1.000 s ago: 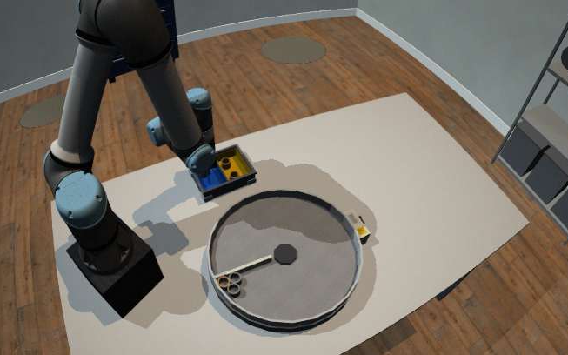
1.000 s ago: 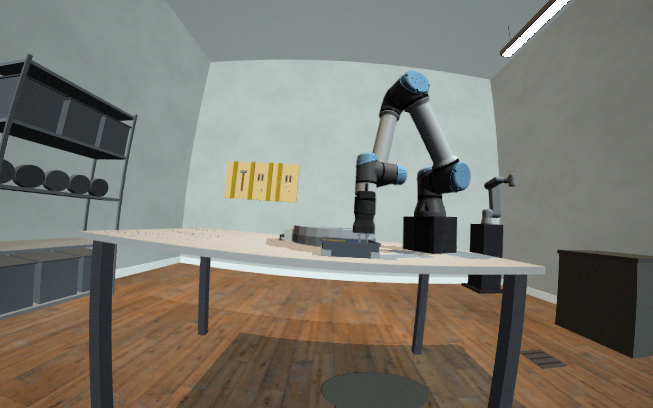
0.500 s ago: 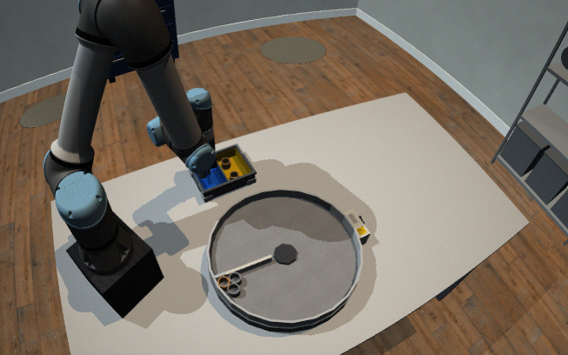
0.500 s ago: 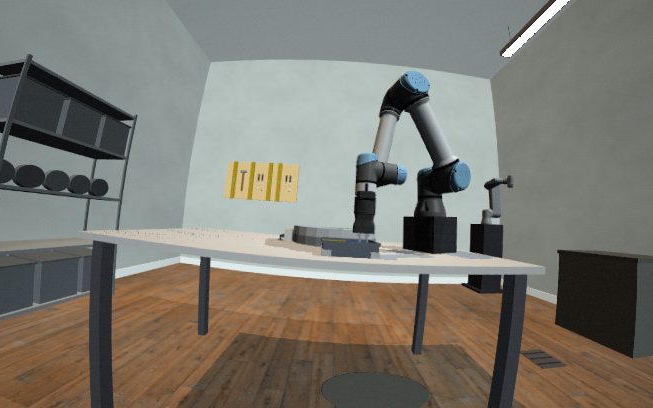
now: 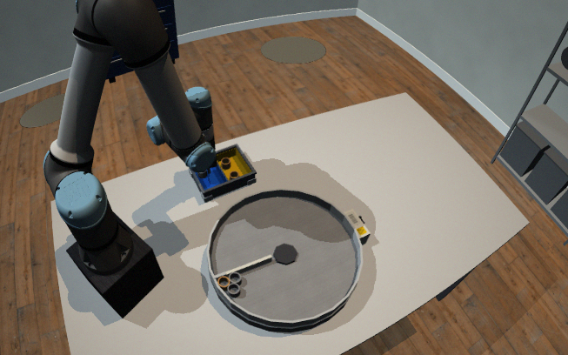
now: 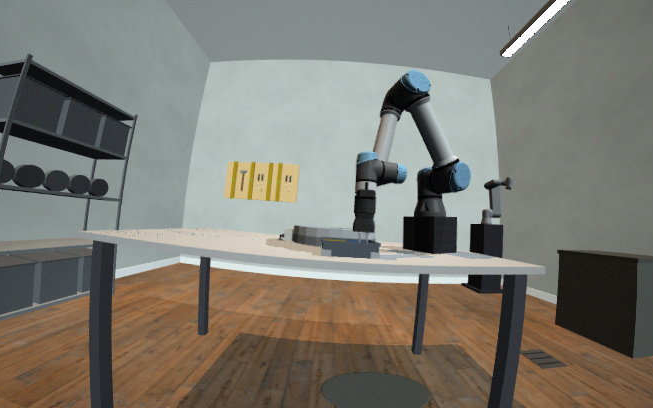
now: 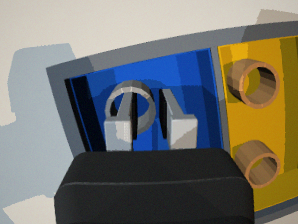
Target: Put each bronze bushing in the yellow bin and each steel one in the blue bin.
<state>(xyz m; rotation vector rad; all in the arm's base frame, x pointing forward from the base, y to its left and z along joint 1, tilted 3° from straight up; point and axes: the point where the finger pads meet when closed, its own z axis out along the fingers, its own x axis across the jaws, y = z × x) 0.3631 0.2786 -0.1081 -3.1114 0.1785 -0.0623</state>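
My gripper (image 5: 207,172) (image 6: 363,237) (image 7: 148,104) is low over the blue bin (image 5: 214,177) (image 7: 185,75). Its fingers stand partly apart, with no bushing clasped between them. A steel bushing (image 7: 150,115) is in that bin, its ring partly behind the left finger in the wrist view; their exact heights are unclear. Two bronze bushings, one (image 5: 225,164) (image 7: 237,75) farther back and one (image 5: 234,175) (image 7: 250,149) nearer the front, are in the yellow bin (image 5: 244,165) (image 7: 239,125). On the turntable (image 5: 285,224) (image 6: 318,234), a bronze bushing (image 5: 221,280) and two steel bushings (image 5: 235,277) (image 5: 233,289) sit clustered.
A pale bar (image 5: 246,265) runs from near the dark hub (image 5: 285,253) to the turntable's rim, beside the cluster. A raised wall (image 5: 358,264) surrounds the turntable. A small box (image 5: 356,224) stands at its right side. The two bins share a grey frame (image 5: 229,188) (image 7: 59,90).
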